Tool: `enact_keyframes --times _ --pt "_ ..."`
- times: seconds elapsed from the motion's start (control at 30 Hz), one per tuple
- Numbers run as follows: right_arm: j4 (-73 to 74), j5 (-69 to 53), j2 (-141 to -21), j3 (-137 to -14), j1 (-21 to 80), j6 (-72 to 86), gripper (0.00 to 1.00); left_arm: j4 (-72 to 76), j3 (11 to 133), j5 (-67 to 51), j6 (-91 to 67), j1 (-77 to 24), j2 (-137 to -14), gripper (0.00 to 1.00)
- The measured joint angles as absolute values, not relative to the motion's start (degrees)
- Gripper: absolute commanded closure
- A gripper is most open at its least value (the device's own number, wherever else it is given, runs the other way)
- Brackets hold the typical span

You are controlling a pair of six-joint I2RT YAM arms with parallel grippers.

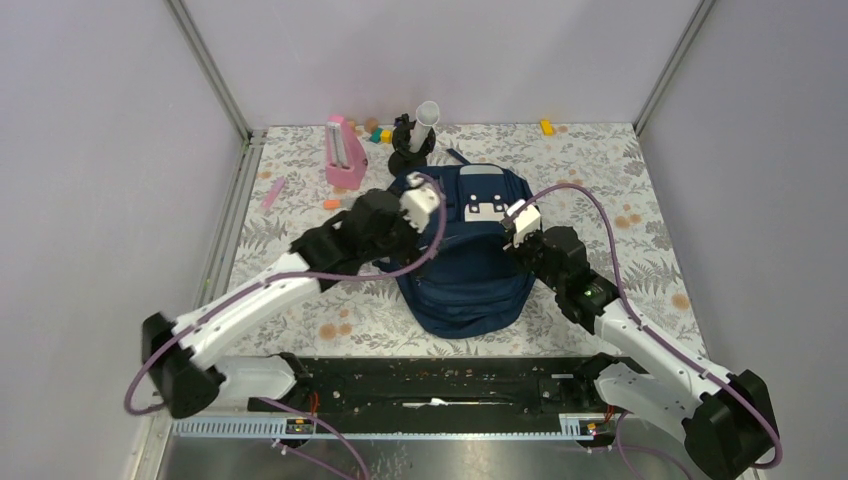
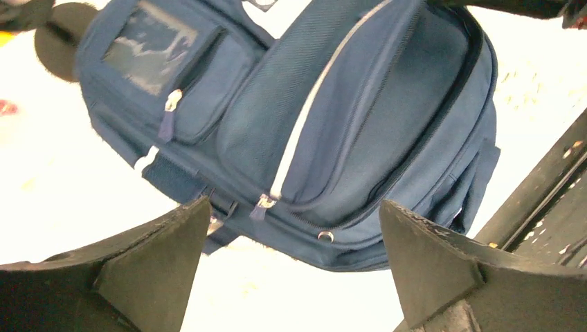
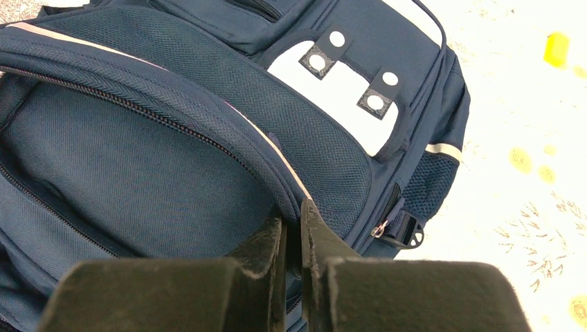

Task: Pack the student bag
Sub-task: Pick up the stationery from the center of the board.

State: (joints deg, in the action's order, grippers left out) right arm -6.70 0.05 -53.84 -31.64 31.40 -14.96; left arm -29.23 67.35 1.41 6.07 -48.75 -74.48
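The right end effector [image 3: 294, 221] has its two fingers pressed together, and the zippered rim of the student bag [image 3: 138, 159] seems to be pinched between them, at the bag's right side. From this grip the rim arches up and away, and under it the zipper stands open on a dark blue inside.

The left end effector [image 2: 292, 207] has its fingers wide apart, with nothing between them. It hangs over the bag's left side, and its wrist camera looks down at the front pockets and the thin light stripe.

The bag lies flat in the middle of the bench [image 1: 620, 180], between the two arms. Its long axis runs away from the arm bases, with the white patches at the far end. Both arms are about equally near to the bag.

A pink stand [image 1: 344, 153] and some small loose things lie beyond the bag's far left corner. The left arm is nearer to them. The next move probably asks the right arm to hold the rim up, so the opening faces the free left arm, which can bring a thing in across the bag's left side.
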Motion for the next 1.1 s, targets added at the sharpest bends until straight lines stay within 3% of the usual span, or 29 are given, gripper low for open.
enact_keyframes --times 0.17,0.33,0.5,0.83,1.0,1.1 --pt "-5.5 0.6 -53.5 -31.6 31.4 -14.2 1.0 -25.9 59.8 2.9 -7.7 -41.6 -62.0 0.01" --pt "-5.2 0.5 -53.2 -31.6 31.4 -13.2 1.0 -23.9 50.3 3.4 -23.6 -27.2 -56.9 0.01" --pt "-4.9 0.5 -52.2 -31.6 31.4 -12.5 1.0 -24.7 43.7 8.0 -36.6 -20.5 -59.8 0.01" --pt "-1.9 0.4 -47.7 -31.6 31.4 -11.3 1.0 -22.9 43.4 13.8 -54.4 -11.8 -75.5 0.01" --pt "-1.8 0.4 -45.8 -31.0 31.4 -10.7 1.0 -22.6 43.4 16.6 -60.2 -11.6 -80.9 0.14" --pt "-1.8 0.3 -45.5 -30.9 31.4 -10.5 1.0 -22.6 43.7 18.9 -62.9 -11.5 -82.0 0.16"
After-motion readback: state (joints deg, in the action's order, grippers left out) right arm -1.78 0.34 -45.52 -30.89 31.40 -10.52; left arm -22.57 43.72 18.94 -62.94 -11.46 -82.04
